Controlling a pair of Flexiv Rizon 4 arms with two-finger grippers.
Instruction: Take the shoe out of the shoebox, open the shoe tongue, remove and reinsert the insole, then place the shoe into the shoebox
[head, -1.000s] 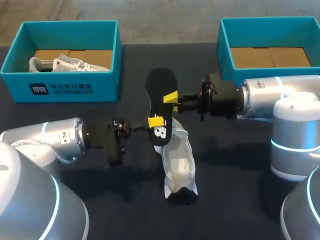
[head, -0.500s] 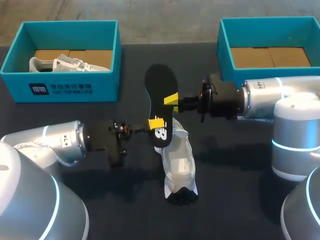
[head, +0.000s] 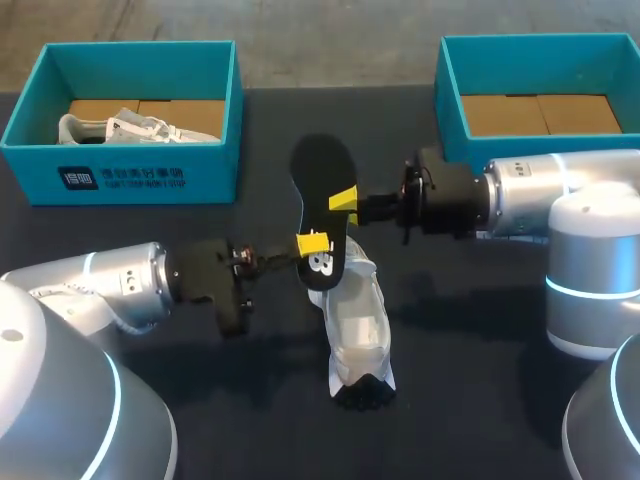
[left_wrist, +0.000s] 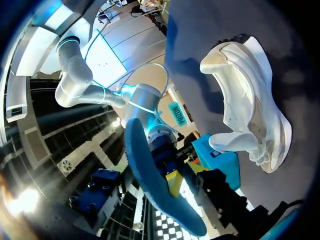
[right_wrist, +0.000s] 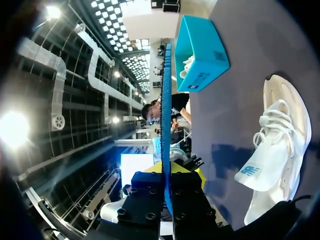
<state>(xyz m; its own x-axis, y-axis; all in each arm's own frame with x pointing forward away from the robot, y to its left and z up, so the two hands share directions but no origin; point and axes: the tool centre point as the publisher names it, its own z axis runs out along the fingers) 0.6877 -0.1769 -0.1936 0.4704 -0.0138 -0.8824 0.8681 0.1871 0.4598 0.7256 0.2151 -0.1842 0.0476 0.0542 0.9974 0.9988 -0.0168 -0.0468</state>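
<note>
A black insole (head: 320, 205) is held roughly level above the table's middle. My right gripper (head: 343, 200) is shut on its middle, with the insole edge-on (right_wrist: 165, 100) between the fingers of that gripper (right_wrist: 166, 172). My left gripper (head: 313, 243) is at the insole's near end, by the white logo. In the left wrist view the insole (left_wrist: 150, 185) shows its blue underside, with the right gripper (left_wrist: 172, 182) behind it. The white shoe (head: 355, 320) lies on the table just below the insole, its tongue (right_wrist: 252, 172) folded out.
A teal shoebox (head: 120, 175) at the back left holds a second pale shoe (head: 130, 128). Another teal shoebox (head: 450, 100) at the back right shows only its cardboard floor. My right arm (head: 540, 195) lies across the front of that box.
The left arm's wrist has shifted slightly. The insole, the right gripper and the shoe stay nearly where they were.
</note>
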